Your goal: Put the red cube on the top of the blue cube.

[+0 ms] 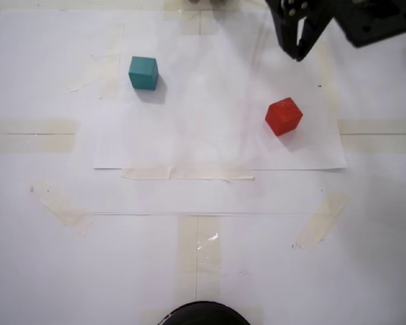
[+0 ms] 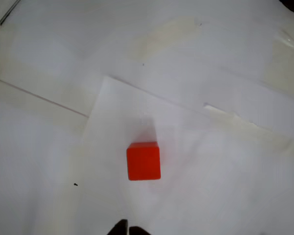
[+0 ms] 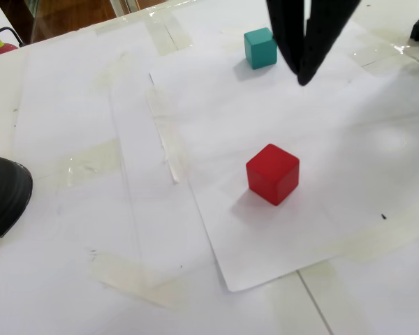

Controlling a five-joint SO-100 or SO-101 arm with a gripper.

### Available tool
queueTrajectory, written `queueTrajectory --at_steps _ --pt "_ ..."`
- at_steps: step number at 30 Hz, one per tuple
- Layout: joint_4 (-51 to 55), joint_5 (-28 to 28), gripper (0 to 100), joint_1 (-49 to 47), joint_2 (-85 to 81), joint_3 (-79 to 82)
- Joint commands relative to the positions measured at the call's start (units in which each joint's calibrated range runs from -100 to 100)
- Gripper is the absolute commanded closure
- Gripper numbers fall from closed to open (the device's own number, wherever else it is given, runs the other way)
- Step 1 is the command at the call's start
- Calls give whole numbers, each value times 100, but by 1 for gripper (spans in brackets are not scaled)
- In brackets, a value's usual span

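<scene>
Red cube (image 2: pixel 143 161) unobstructed, jaws cropped

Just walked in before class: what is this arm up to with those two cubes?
The gripper hangs in the air holding nothing, its jaws nearly together. The red cube sits alone on the white paper, and the blue cube stands apart from it on the same sheet. Nothing is stacked yet.

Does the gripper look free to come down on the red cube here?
Probably yes: the gripper hangs above the paper, the red cube sits alone, and the blue cube is well apart.
</scene>
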Motion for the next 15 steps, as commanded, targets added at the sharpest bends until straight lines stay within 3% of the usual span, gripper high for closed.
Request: queueTrajectory --at_steps 1,15 --pt "-395 151 94 42 96 -436" --pt "-778 -93 75 -337 379 54"
